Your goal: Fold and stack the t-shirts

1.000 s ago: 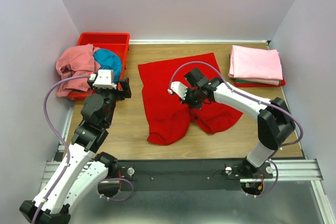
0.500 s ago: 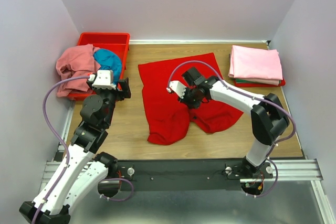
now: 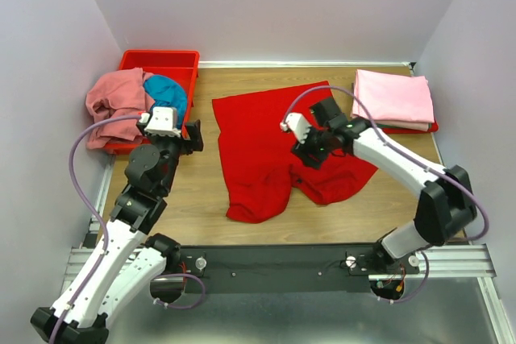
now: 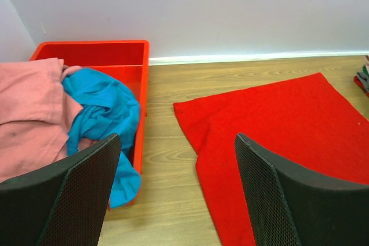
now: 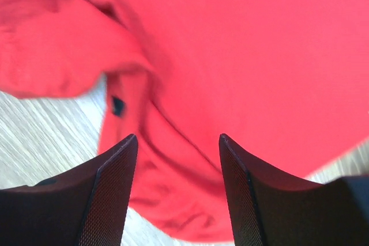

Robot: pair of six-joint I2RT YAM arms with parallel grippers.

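Loosely rumpled soft red t-shirt (image 3: 258,142) on woodgrain table (image 3: 201,191).

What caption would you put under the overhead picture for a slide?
Overhead view: the right tool hangs open over a spread red t-shirt; folded pink t-shirts stacked at far right.

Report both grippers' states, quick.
Left gripper: open, empty.
Right gripper: open, empty, over the red shirt.
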